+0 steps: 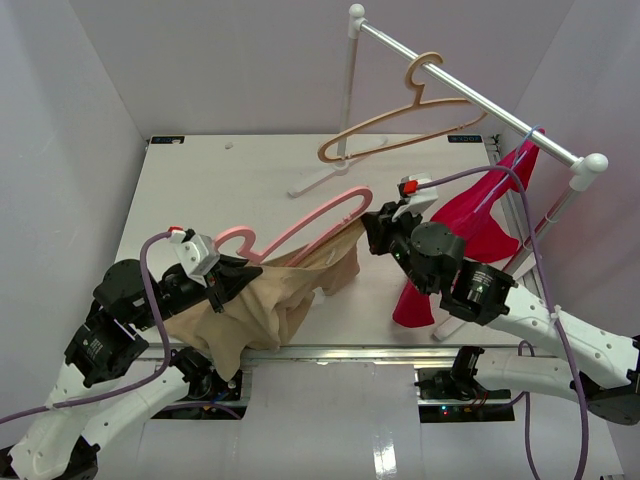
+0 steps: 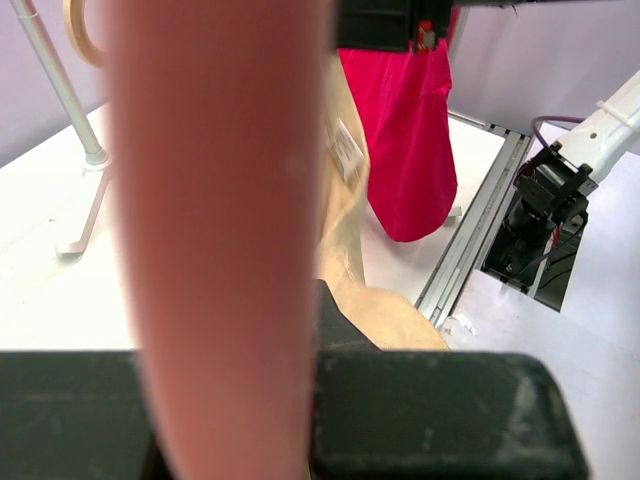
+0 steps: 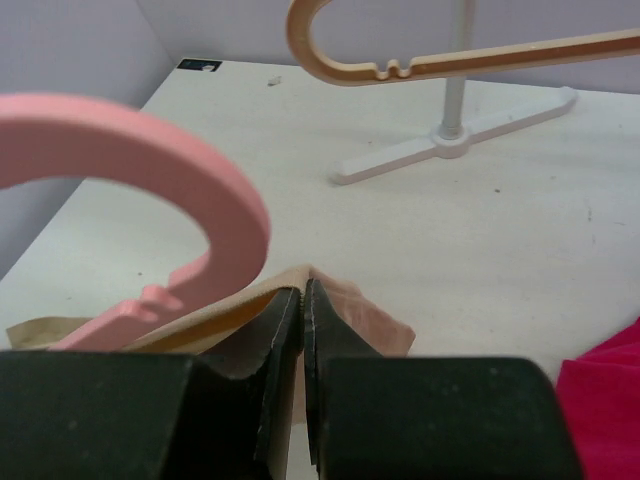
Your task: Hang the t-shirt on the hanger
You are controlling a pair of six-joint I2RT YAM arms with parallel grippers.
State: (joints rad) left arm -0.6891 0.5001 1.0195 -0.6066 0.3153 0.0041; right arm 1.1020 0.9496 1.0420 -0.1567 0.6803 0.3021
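Observation:
The tan t-shirt (image 1: 270, 305) hangs bunched between my two grippers above the table's near half. The pink hanger (image 1: 320, 212) runs through it, one curved end sticking out at the upper right and the hook curl near my left gripper. My left gripper (image 1: 232, 272) is shut on the hanger, which fills the left wrist view as a blurred pink bar (image 2: 220, 200) beside one dark finger (image 2: 430, 410). My right gripper (image 1: 368, 230) is shut on a fold of the t-shirt's edge (image 3: 350, 310), just right of the hanger's curved end (image 3: 150, 150).
A white rack with a rail (image 1: 470, 95) stands at the back right, its foot (image 1: 320, 178) on the table. A peach hanger (image 1: 400, 135) and a magenta-red garment (image 1: 470, 215) on a thin blue hanger (image 1: 525, 140) hang from it, close behind my right arm.

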